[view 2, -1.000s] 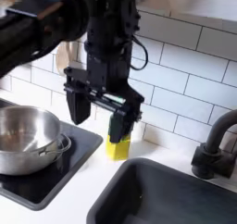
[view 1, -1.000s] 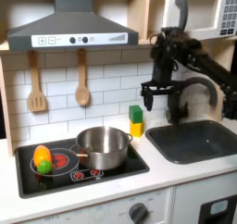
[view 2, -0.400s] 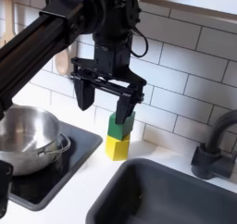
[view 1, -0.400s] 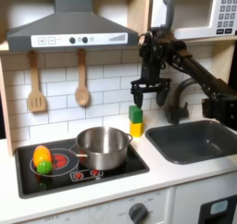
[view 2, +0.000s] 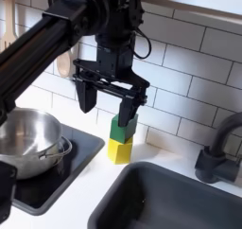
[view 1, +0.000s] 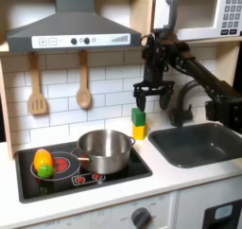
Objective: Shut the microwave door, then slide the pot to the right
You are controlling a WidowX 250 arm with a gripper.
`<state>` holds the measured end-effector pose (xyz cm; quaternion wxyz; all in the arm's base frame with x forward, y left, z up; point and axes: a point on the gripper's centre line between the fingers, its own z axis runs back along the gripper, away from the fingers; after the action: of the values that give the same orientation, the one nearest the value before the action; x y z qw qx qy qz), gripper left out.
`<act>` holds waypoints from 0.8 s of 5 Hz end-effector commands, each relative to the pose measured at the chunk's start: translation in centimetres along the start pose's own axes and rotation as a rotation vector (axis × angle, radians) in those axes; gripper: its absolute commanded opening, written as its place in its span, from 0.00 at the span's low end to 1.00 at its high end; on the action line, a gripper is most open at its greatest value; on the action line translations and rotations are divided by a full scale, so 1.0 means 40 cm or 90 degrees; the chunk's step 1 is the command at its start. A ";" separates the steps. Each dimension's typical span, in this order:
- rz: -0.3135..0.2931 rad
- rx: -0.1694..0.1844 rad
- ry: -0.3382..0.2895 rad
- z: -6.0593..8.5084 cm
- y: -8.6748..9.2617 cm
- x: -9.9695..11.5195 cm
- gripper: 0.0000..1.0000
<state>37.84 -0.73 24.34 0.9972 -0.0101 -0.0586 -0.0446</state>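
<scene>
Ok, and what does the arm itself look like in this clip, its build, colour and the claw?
The arm is black all over, built from boxy links with chunky joint housings. Black cables run along the upper link in the second exterior view. The claw has two flat black fingers hanging from a wide crossbar. No markings or labels are legible on the arm in either exterior view.

Microwave door [view 1: 197, 15] shut; shiny pot [view 1: 104, 149] upright on the stovetop [view 1: 132, 171]

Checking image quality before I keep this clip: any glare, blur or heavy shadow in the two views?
First exterior view: evenly lit but soft and low in detail, with bright reflections on the pot. Second exterior view: the near arm is a dark, blurred mass at the left edge, while the open gripper and the pot stay fairly sharp.
</scene>
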 end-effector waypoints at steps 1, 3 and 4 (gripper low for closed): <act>-0.004 -0.001 0.002 -0.007 -0.015 0.009 1.00; 0.004 -0.002 0.011 -0.016 -0.013 0.011 1.00; 0.009 -0.005 0.012 -0.018 -0.015 0.030 1.00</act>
<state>39.20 -1.45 23.29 0.9982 -0.0131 -0.0438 -0.0382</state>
